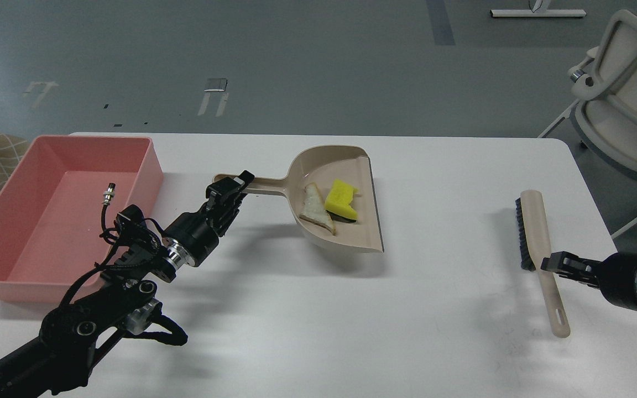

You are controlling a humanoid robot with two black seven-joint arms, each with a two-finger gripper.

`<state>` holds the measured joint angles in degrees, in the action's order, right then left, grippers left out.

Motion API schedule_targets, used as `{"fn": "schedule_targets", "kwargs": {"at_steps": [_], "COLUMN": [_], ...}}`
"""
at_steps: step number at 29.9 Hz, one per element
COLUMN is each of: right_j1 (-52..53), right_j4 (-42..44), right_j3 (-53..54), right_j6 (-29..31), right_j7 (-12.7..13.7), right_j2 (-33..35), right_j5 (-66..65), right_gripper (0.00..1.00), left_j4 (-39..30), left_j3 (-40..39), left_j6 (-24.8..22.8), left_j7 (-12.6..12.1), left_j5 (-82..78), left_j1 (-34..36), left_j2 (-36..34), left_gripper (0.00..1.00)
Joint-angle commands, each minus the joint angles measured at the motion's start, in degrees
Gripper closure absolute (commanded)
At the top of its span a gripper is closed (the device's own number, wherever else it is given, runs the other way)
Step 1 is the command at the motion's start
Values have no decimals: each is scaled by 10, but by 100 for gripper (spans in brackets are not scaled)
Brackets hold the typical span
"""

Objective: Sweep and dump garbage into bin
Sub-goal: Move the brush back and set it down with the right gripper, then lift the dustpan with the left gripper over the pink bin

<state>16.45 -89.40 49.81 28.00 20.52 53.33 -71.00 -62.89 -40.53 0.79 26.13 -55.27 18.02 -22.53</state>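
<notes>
The garbage lies in the beige dustpan (351, 232) at mid table: the yellow sponge piece (342, 200) with a dark underside, and the pale beige strip (317, 211) to its left. My left gripper (235, 188) is shut on the dustpan's long handle. The pink bin (25, 276) stands at the table's left edge, left of my left arm, and nothing lies in it. My right gripper (552, 263) is at the handle of the beige brush (534, 221), which rests on the table at the right. Its fingers look too small to tell apart.
The white table (434, 331) carries everything. A white chair (622, 83) stands off the table's far right corner. A cable with a metal plug (109, 194) rises from my left arm over the bin's right side.
</notes>
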Motion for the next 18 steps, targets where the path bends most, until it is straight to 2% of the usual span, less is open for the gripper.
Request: {"fn": "schedule_targets", "kwargs": {"at_steps": [1,6,10,12,13,14,15,18], "right_j1": [1,7,6,6,5,4,3,5], "right_j4": [5,2,-2,1,2,3,4,6], "right_j3": [1,6,56,77,104,118,142,184], "right_j6": [0,0,0,0,0,0,0,0], "right_j7": [0,0,0,0,0,0,0,0], "right_j2": [-9,-12,-7,-11,-14,-15,-19,-41], "right_j5": [2,3,5,6,7,7,7,7], "right_gripper": [49,46,44,35,22,14,0,0], "left_j4": [0,0,0,0,0,0,0,0], "left_j3": [0,-2,-10,-11,-14,-17,-20,-20], "left_j6": [0,0,-1,-1,-1,-2,-2,-2], "left_j7": [0,2,3,3,3,2,2,1], "left_j5": [1,1,1,2,2,2,3,10], "left_j1": [0,0,0,1,1,1,1,2], "left_j2": [-2,-6,-6,-7,-7,-7,-8,-9], "left_gripper": [89,89,89,89,89,89,89,89]}}
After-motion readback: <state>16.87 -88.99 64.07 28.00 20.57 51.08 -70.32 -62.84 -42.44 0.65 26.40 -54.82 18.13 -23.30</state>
